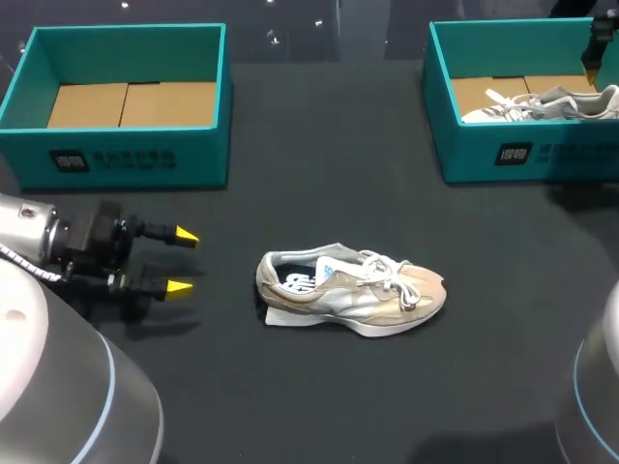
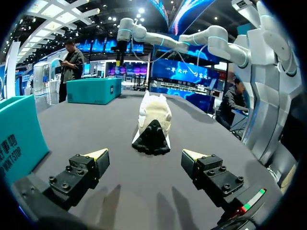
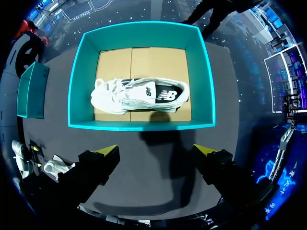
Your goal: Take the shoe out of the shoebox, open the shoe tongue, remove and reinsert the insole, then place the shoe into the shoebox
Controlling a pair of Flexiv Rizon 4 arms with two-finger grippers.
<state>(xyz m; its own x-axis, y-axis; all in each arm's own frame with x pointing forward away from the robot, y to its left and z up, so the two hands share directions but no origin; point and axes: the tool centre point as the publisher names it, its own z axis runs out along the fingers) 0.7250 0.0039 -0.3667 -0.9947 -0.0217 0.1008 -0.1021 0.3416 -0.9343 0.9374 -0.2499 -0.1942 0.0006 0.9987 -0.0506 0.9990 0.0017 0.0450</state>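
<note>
Loose sneaker lies on the dark table, near the middle and out of either box. Its long axis runs across the table: heel toward my left side, toe toward my right. The opening faces up and a little toward the camera, with a dark insole showing inside. Laces lie across the tongue, which I judge is not yet pulled open. A pale flat edge shows under the heel; cannot tell what it is. Left gripper hangs low over the table, apart from the heel, with its fingers spread wide and nothing between them. Its yellow tips point along the sneaker's axis, and in the left wrist view the heel sits straight ahead, centred on the gap. Right gripper is also wide open and holds nothing. It hovers above the right shoebox, well apart from the loose sneaker. Below it a boxed sneaker sits upright on the cardboard floor, lengthwise across the box. The left shoebox stands behind the left gripper, cardboard floor showing. Judgement: the left arm is much the nearer and is lined up heel-on, so a straight advance along the axis meets the heel first. Any grip on tongue or insole needs a reach past the collar.
</note>
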